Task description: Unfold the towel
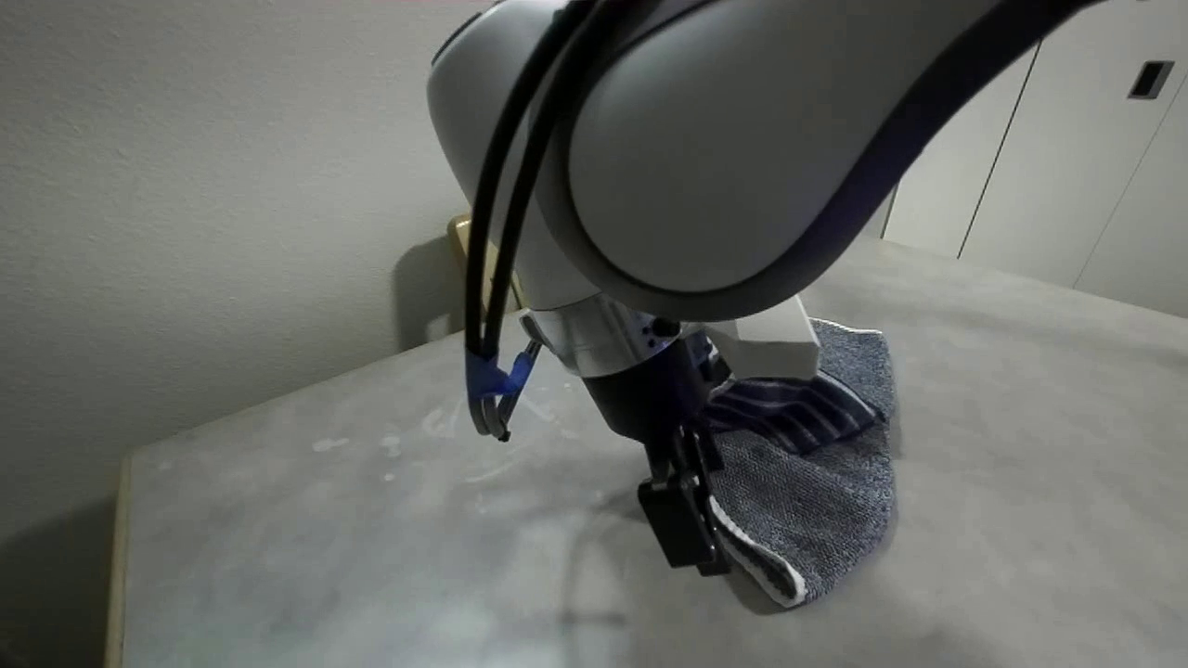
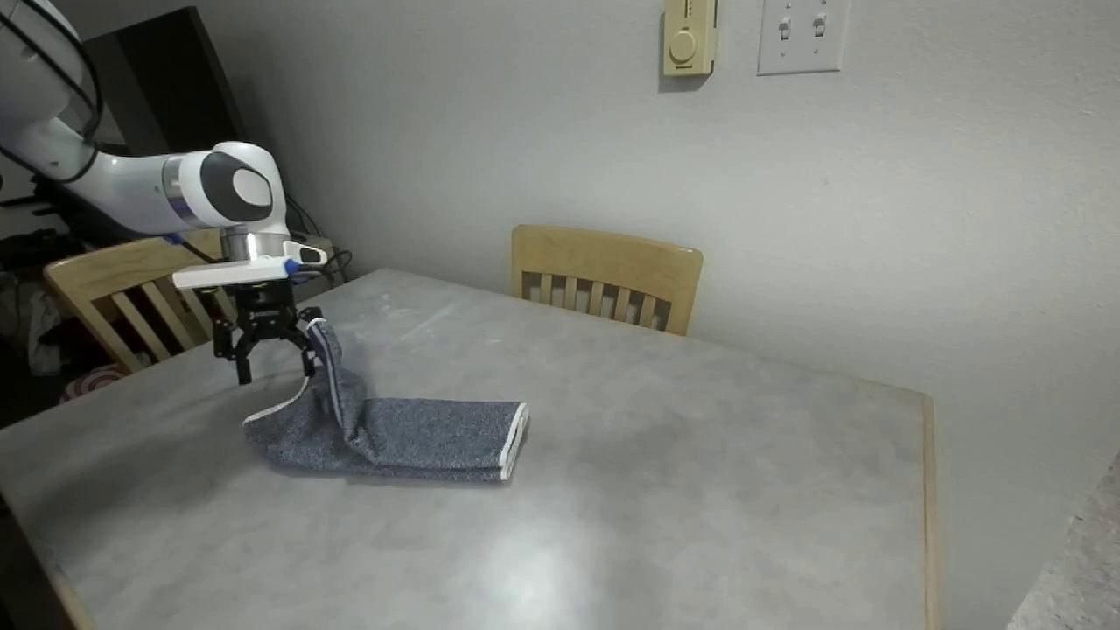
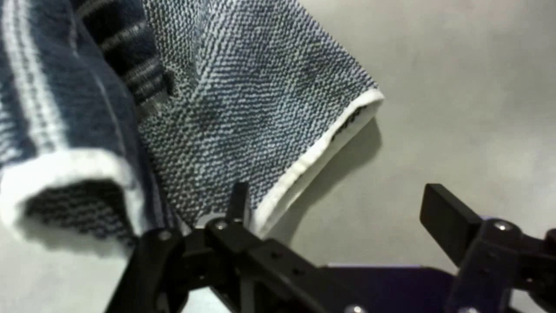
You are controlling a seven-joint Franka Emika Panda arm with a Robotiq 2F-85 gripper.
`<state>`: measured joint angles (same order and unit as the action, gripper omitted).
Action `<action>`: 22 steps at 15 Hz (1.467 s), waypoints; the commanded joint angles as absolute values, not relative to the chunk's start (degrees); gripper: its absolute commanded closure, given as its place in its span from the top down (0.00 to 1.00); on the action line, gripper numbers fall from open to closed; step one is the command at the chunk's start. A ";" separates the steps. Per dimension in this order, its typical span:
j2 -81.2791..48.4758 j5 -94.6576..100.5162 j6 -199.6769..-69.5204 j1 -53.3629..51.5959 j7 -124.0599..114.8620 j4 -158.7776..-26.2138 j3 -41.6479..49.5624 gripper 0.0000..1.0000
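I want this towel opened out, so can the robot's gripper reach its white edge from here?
Probably yes: the gripper is open, one finger right by the towel's white edge, the other over the table. The raised fold beside that first finger might get in the way.

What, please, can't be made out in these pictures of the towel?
Towel, wrist view: continues beyond the top and left edges.
Its underside, all views: hidden where it lies on the table.
Chair, in an exterior view: lower part hidden behind the table.
Any contact between hand and towel, wrist view: hidden behind a finger.
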<state>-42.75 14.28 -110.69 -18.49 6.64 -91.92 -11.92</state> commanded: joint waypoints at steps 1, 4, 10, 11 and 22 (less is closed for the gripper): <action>-40.01 17.30 -115.92 -21.16 0.27 -94.33 -9.39 1.00; -39.57 19.48 -119.82 -22.70 -5.39 -94.72 -7.75 1.00; -38.34 26.39 -129.32 -27.34 -23.05 -96.49 -1.09 1.00; -38.38 27.58 -130.00 -28.21 -26.23 -96.53 0.10 1.00; -38.15 37.64 -129.74 -34.03 -63.60 -97.28 7.26 0.36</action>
